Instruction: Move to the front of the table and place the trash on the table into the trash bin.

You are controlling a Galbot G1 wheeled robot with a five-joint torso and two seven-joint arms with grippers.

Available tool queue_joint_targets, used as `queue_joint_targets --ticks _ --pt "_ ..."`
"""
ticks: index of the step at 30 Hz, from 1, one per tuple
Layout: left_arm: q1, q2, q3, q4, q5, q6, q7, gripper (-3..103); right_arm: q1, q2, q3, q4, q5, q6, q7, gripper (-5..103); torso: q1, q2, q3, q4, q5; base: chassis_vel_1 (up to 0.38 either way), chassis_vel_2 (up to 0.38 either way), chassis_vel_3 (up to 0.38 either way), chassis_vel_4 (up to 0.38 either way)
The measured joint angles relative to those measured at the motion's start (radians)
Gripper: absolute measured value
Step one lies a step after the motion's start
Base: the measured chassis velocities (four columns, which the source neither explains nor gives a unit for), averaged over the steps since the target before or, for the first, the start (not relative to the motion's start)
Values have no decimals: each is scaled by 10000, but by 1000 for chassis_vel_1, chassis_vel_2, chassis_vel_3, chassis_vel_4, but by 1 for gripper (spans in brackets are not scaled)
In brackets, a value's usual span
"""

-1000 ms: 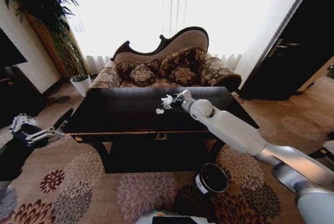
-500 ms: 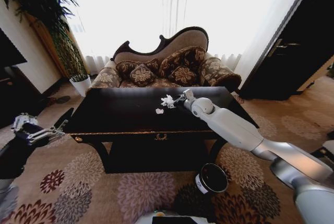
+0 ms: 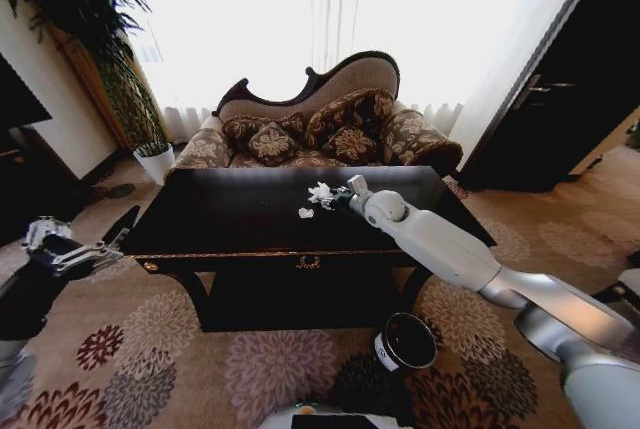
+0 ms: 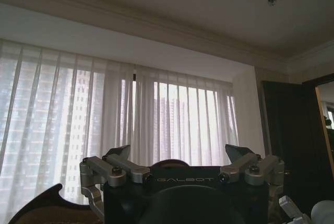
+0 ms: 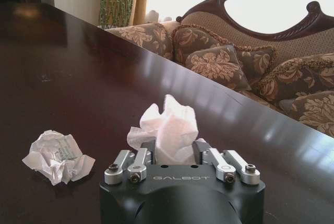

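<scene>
Two lumps of crumpled white paper lie on the large glossy black wooden table (image 3: 230, 224), both toward its far edge near the middle. The larger one, a tissue-like white wad (image 5: 166, 132), stands taller than it is wide, its ragged peak pointing up; in the head view it is the bright clump (image 3: 321, 193) at the tip of the right arm. The right gripper (image 5: 176, 153) is closed on this wad — the metal fingers (image 5: 150, 148) press its lower part from both sides while the crumpled top rises free above them. The smaller piece, a flatter white paper ball with faint greenish print (image 5: 55, 156), rests on the tabletop just beside the gripper, apart from it; from the head it is the small white scrap (image 3: 306, 213) a little nearer the front edge.

One small round dark bin with a white label on its side (image 3: 405, 341) stands on the floral carpet (image 3: 200, 369) below the table's front right, its mouth open upward and much lower than the tabletop. A gold ornament (image 3: 309, 262) marks the table's front centre.

Behind the table stands one patterned brown sofa with a carved dark wooden back (image 3: 320, 114). The left gripper (image 3: 70, 249) hangs well to the left of the table, over the carpet — its fingers (image 4: 117, 164) spread apart and holding nothing.
</scene>
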Motion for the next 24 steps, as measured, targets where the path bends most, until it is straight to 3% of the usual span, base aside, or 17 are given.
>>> queue_joint_targets --ticks 3,4,6,8,11,13,15,17,19,24 --pt "-4 -1 27 -1 14 -1 0 100 -77 -41 86 56 -8 49 -64 27 0 0 0 0 0 0 0 0 0" --pt "-4 -1 27 -1 14 -1 0 100 -77 -41 86 56 -8 49 -64 27 0 0 0 0 0 0 0 0 0" --pt "8 7 25 -9 14 -1 0 100 -148 -83 159 139 -21 97 -126 15 0 0 0 0 0 0 0 0 0" --pt "16 12 14 -14 12 -1 0 100 -193 -110 201 192 -25 140 -160 15 0 0 0 1 -1 0 0 0 0" --pt "46 20 -29 -46 -10 -1 0 100 -449 -223 445 432 -30 471 -503 2 1 0 0 0 0 0 0 0 0" --pt "59 25 -42 -56 -21 -1 0 100 -597 -272 568 491 -25 815 -836 1 1 0 0 0 0 0 0 0 0" --pt "69 42 -58 -83 -52 -1 0 100 -1034 -417 948 706 226 1603 -1606 0 0 0 0 1 0 0 0 0 0" --pt "71 45 -60 -86 -57 -1 0 100 -1138 -456 1016 790 335 1728 -1719 0 0 0 0 0 0 0 0 0 0" --pt "84 64 -61 -105 -77 -1 -2 100 -1822 -704 1474 1403 1041 2354 -2374 0 1 0 0 2 0 0 0 0 0" --pt "77 66 46 -177 -79 11 -9 100 -3526 -1173 2603 2723 2175 2962 -3386 0 -1 1 -1 -1 1 0 0 0 0"
